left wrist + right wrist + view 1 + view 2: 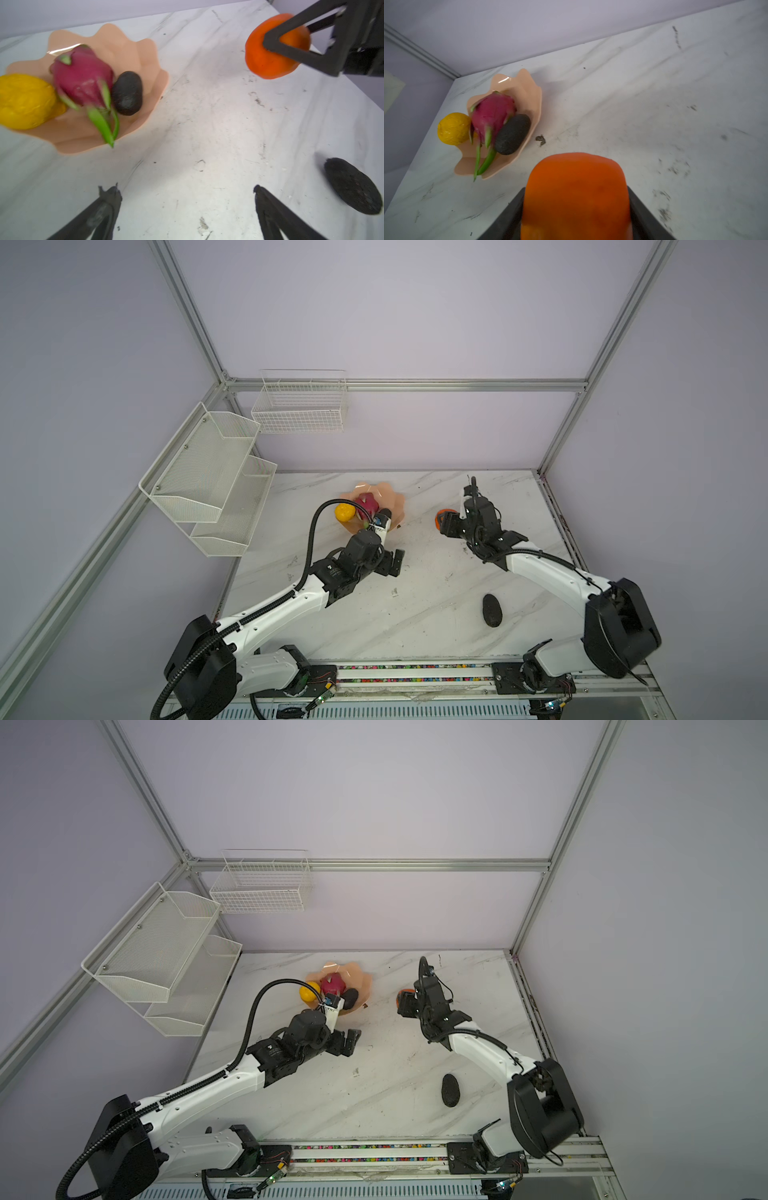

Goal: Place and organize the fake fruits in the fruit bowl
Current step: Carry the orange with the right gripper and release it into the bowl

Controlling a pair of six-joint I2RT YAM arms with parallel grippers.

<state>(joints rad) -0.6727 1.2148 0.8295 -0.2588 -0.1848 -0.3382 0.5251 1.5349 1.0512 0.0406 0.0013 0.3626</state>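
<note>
Left gripper (184, 190) hangs spread wide and empty over bare table (415, 635), just in front of the fruit bowl (145, 47). At the bowl's left edge sits the yellow citrus (25, 101), overlapping the rim; from where I stand I cannot tell whether it is properly inside. Next to it the dragon fruit (83, 79) lies along the middle, its green tip pointing toward the front rim. One avocado (127, 93) is tucked against its right flank, lying roughly parallel to it. What bare bowl floor remains is mostly on the right and far sides.

Further right, well clear of the bowl, the right gripper (576, 188) has the orange (268, 62) pinched between its two fingers, the fruit's sides looking squeezed flat by them. From that hand the bowl lies to the left, with open marble between, and the avocado-side rim is the part facing it. So I would expect the carry to go leftward and end just over that rim.

Rightmost, toward the front of the table, the second avocado (492, 610) lies loose, its long axis running roughly front to back. It sits on the right arm's half and about equally far from both grippers, so the empty left one looks the likelier to fetch it.
</note>
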